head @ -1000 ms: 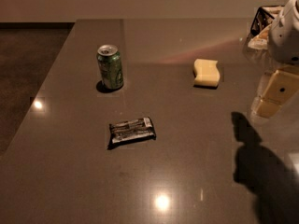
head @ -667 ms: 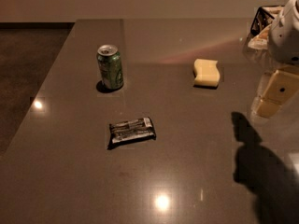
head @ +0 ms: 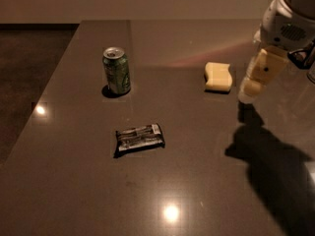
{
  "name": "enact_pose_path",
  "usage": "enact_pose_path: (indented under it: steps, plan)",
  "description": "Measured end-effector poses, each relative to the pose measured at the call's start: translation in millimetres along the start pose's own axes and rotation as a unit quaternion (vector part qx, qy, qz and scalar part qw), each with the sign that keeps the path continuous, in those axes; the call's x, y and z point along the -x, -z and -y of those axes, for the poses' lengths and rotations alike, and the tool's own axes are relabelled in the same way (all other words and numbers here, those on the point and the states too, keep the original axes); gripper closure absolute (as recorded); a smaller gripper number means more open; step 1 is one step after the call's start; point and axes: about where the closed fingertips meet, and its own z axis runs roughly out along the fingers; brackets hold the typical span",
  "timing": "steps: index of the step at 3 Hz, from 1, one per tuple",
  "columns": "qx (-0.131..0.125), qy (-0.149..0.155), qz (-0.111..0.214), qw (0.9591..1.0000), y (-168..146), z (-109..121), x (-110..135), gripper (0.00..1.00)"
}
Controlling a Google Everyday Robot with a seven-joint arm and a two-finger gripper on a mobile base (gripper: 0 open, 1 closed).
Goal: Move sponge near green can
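The sponge (head: 218, 76), a pale yellow foam block with wavy edges, lies flat on the dark table right of centre. The green can (head: 116, 70) stands upright at the left, well apart from the sponge. My gripper (head: 248, 93) hangs from the white arm at the upper right. It is above the table just to the right of the sponge and does not touch it. Its yellowish fingers (head: 261, 73) point down and hold nothing.
A dark snack wrapper with silver print (head: 140, 137) lies in front of the can, near the middle of the table (head: 74, 181). The table's left edge runs beside the dark floor. The arm's shadow falls across the right front of the table.
The gripper has moved left, closer to the sponge. The sponge, can and wrapper have not moved.
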Motion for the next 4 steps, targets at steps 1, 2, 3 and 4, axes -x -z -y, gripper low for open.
enact_pose_path:
  steps: [1,2,3,4]
  plan:
    - [-0.016,-0.129,0.018,0.9914,-36.3,56.8,3.0,0.00]
    - [-0.032,-0.216,0.029,0.9755,-63.5,82.4,-5.4,0.00]
    - [-0.034,-0.276,0.043,0.9597,-94.1,92.2,-0.1,0.00]
    - [-0.027,-0.295,0.059,0.9532,-118.9,95.0,19.0,0.00]
